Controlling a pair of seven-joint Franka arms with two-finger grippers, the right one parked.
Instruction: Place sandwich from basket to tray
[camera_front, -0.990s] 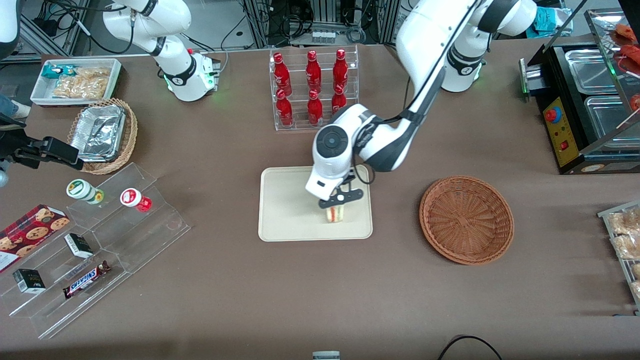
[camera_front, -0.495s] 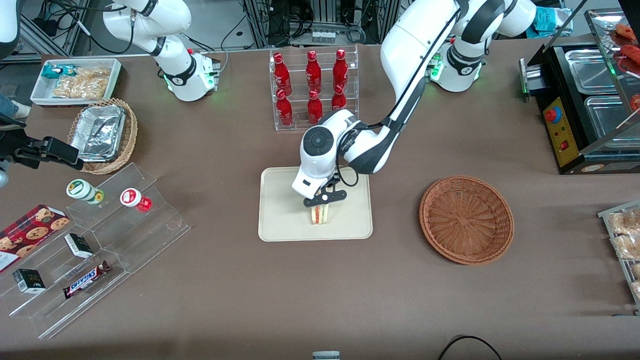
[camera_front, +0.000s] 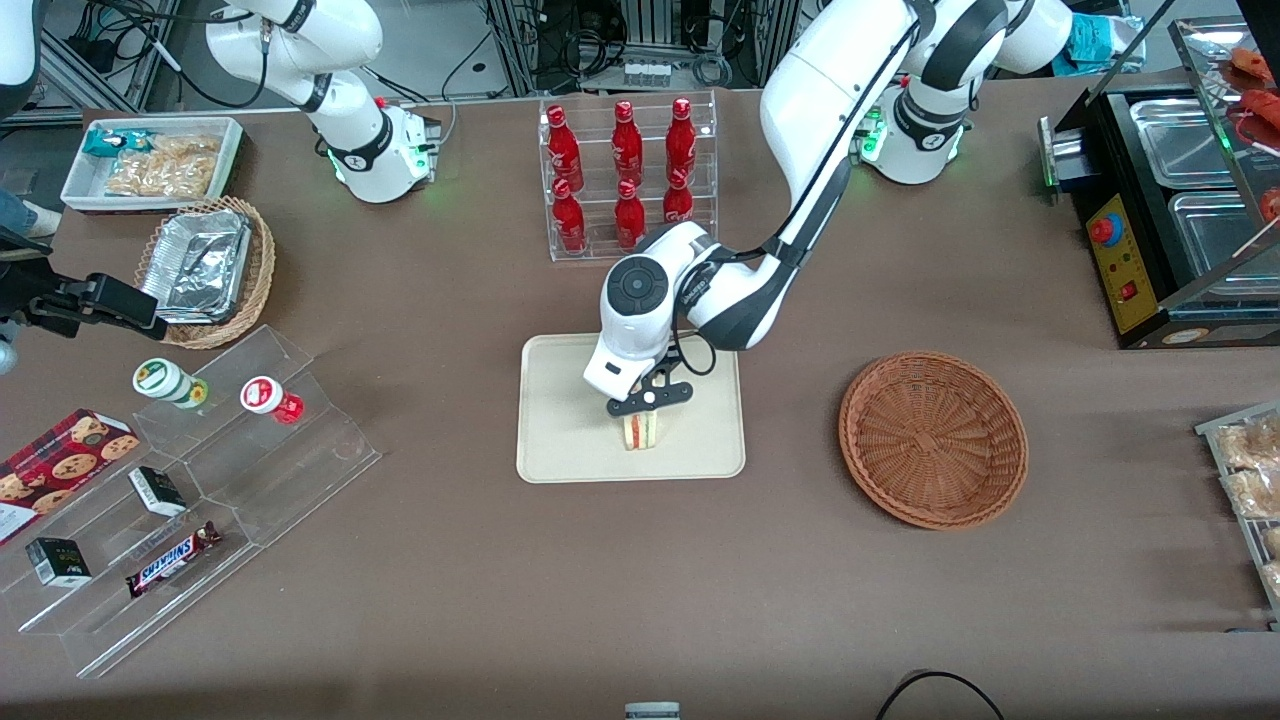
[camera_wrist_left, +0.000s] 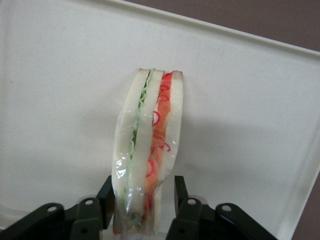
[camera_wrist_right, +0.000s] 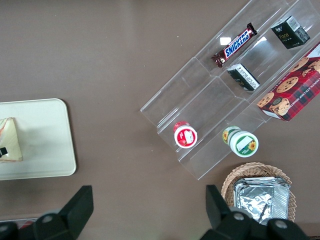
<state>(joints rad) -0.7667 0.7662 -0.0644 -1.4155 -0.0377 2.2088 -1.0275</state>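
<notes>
Brown table (camera_front: 640, 590), sandwich (camera_front: 640, 430) lower over tray (camera_front: 560, 440) than before, gripper (camera_front: 641, 413) fingers (camera_wrist_left: 181, 191) opening around it.

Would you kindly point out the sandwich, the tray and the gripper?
sandwich (camera_wrist_left: 150, 150), left wrist view, cut edge with filling.
tray (camera_front: 560, 420), front view, bare floor beside the sandwich.
gripper (camera_wrist_left: 142, 200), left wrist view, midway between fingertips opening around the sandwich.

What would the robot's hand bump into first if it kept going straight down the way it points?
The hand points down at the tray and is opening around the sandwich. Going on, the sandwich would probably press into the tray first, though how close they are is unclear.
</notes>
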